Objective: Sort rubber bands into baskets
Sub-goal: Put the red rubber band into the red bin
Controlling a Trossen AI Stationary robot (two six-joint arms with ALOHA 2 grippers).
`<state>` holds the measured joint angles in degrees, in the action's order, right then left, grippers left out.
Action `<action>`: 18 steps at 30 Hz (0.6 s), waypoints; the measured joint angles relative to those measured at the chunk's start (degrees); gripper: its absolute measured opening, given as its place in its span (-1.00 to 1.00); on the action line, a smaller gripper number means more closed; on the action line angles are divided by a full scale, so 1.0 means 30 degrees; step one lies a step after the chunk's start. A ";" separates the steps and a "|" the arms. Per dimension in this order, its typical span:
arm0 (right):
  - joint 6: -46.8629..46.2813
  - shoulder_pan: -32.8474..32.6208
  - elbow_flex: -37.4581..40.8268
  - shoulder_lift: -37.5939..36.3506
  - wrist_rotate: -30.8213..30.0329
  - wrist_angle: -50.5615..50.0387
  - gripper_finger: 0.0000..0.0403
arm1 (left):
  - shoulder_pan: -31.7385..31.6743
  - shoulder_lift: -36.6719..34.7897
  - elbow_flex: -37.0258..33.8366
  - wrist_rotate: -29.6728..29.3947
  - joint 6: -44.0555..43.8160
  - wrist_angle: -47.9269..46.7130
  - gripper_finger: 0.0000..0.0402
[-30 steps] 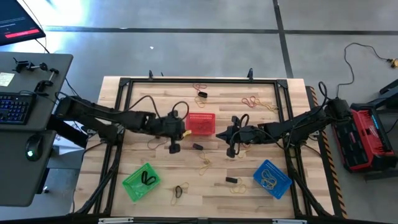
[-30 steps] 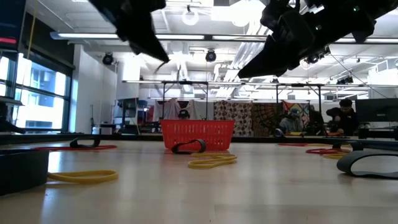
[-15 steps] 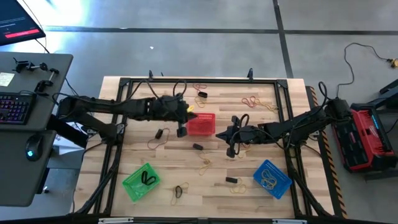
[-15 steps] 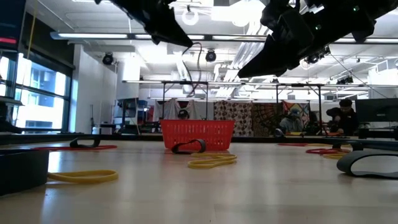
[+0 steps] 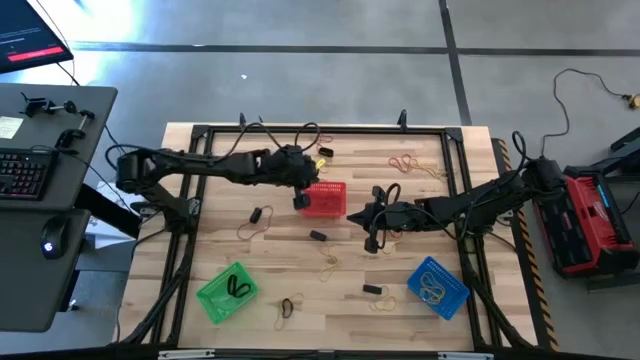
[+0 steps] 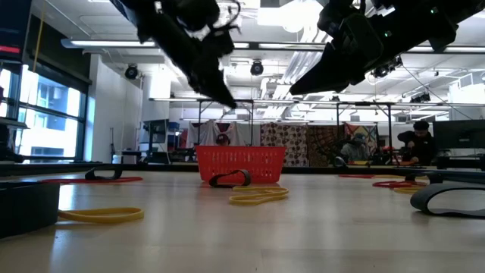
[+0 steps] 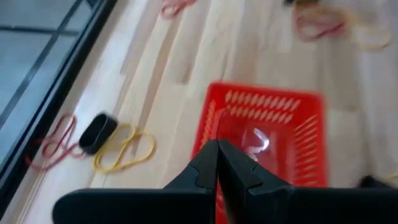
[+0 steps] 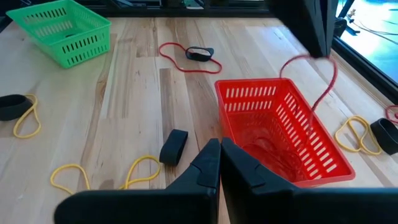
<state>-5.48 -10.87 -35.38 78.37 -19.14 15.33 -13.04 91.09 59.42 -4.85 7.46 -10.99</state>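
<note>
The red basket (image 5: 322, 198) stands mid-table. The green basket (image 5: 228, 290) holds a black rubber band, and the blue basket (image 5: 437, 286) holds tan ones. My left gripper (image 5: 303, 199) hovers over the red basket's left edge, shut on a reddish rubber band (image 8: 323, 78). It also shows in the low view (image 6: 227, 102) and in its own wrist view (image 7: 217, 152), above the basket (image 7: 267, 134). My right gripper (image 5: 356, 213) is shut and empty, just right of the red basket (image 8: 280, 130), raised off the table. My left gripper pinches the reddish band's upper end (image 8: 328, 61) between its two fingers (image 8: 316, 34), which come from above and point down. The band hangs below them as a slack open loop, clear of the table, over the red basket's open top.
Loose bands lie about the table: black ones (image 5: 258, 214) (image 5: 317, 236) (image 5: 372, 289), tan ones (image 5: 328, 265) (image 5: 285, 308), and red and tan ones at the far side (image 5: 405, 162) (image 5: 322, 150). A black metal frame (image 5: 200, 140) rims the tabletop.
My left gripper has travelled toward the table's far edge and to the right, from the open boards left of the red basket to above the basket's left edge. It stays shut, and the reddish band dangles under it. My right gripper has kept still.
</note>
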 joint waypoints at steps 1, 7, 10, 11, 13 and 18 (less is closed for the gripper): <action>0.0000 0.0006 -0.0006 0.0001 -0.0006 0.0000 -1.00 | -0.0102 0.0320 0.0000 -0.0006 0.0227 -0.0027 -1.00; 0.0000 0.0007 0.0000 0.0000 -0.0058 -0.0007 -1.00 | -0.0292 0.1788 0.0000 0.0449 0.0785 -0.0252 -1.00; 0.0000 0.0002 0.0000 0.0003 -0.0051 -0.0007 -1.00 | -0.0194 0.2380 -0.0007 0.1455 0.0883 -0.0341 -1.00; 0.0000 0.0001 -0.0001 0.0000 -0.0051 -0.0007 -1.00 | -0.0132 0.2503 -0.0007 0.1666 0.0884 -0.0347 -1.00; 0.0000 0.0003 0.0000 0.0000 -0.0055 -0.0007 -1.00 | 0.0039 0.2679 -0.0007 0.1761 0.0890 -0.0226 -1.00; 0.0000 0.0003 -0.0004 0.0003 -0.0566 -0.0007 -1.00 | 0.0301 0.2849 0.0112 0.1835 0.0563 -0.0265 -1.00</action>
<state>-5.48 -10.86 -35.39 78.38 -20.83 15.31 -12.13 99.63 59.75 0.66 9.15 -11.78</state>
